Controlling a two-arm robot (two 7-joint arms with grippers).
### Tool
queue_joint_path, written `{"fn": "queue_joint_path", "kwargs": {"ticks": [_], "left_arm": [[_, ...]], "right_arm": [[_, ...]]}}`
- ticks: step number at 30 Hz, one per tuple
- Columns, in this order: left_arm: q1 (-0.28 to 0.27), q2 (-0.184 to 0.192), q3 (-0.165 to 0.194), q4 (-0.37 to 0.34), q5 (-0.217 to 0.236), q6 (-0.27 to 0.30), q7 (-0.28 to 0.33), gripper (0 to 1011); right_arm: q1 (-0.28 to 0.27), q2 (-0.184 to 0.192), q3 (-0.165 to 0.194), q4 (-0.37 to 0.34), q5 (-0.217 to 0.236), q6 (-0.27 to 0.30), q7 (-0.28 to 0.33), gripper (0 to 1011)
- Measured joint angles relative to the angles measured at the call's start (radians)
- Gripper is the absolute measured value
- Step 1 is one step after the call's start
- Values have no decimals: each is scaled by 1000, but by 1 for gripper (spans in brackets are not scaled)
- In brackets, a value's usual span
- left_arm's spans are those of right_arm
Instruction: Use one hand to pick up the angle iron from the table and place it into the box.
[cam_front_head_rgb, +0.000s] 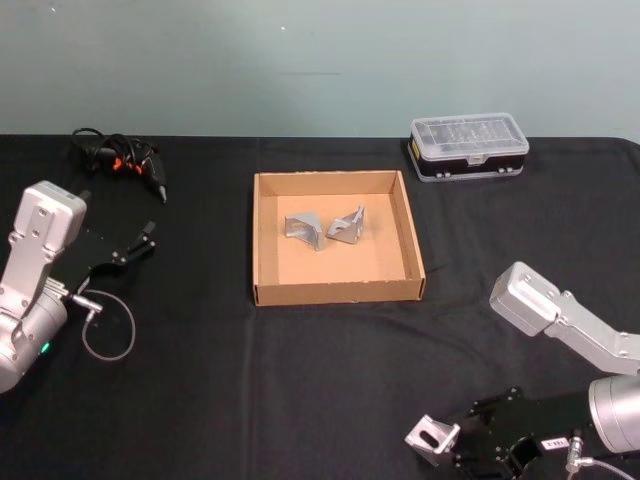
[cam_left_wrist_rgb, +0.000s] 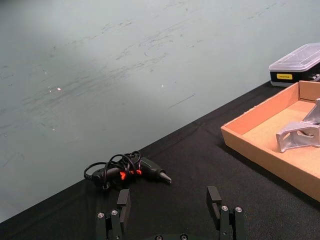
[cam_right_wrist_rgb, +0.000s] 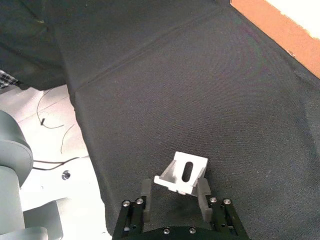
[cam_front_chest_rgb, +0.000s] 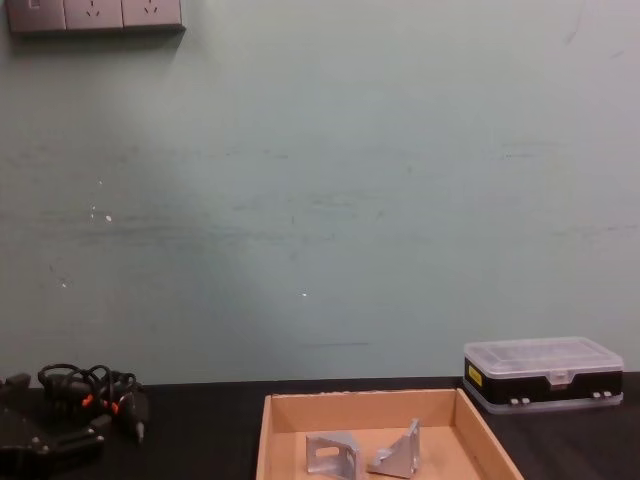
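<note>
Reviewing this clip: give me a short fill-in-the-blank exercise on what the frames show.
1. The shallow tan cardboard box already holds ____ silver metal angle irons.
2. The right gripper is closing on a silver metal ____.
3. The clear-lidded black plastic case rests on the black ____.
4. The left gripper holds ____.

Answers: two; angle iron; table; nothing

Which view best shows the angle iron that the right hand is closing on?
The right wrist view: the angle iron sits close up between the fingers of the right hand, its slot plain, on the table. The head view shows it small at the bottom edge, near of the box.
</note>
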Motion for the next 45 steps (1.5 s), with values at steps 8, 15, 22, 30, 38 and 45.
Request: {"fn": "queue_joint_path", "kwargs": {"ticks": [8,15,22,30,38,45], "left_arm": [[0,0,0,0,0,0,0,1000],[0,0,0,0,0,0,0,1000],[0,0,0,0,0,0,0,1000],[0,0,0,0,0,0,0,1000],[0,0,0,0,0,0,0,1000],[0,0,0,0,0,0,0,1000]], "right_arm": [[0,0,0,0,0,-1,1,382],[0,0,0,0,-1,-1,1,317],[0,0,0,0,-1,-1,1,282],[0,0,0,0,-1,-1,0,68],[2,0,-5,-5,-15,-19,-3,53],[-2,1,7,-23,-31,-42,-28,52]]}}
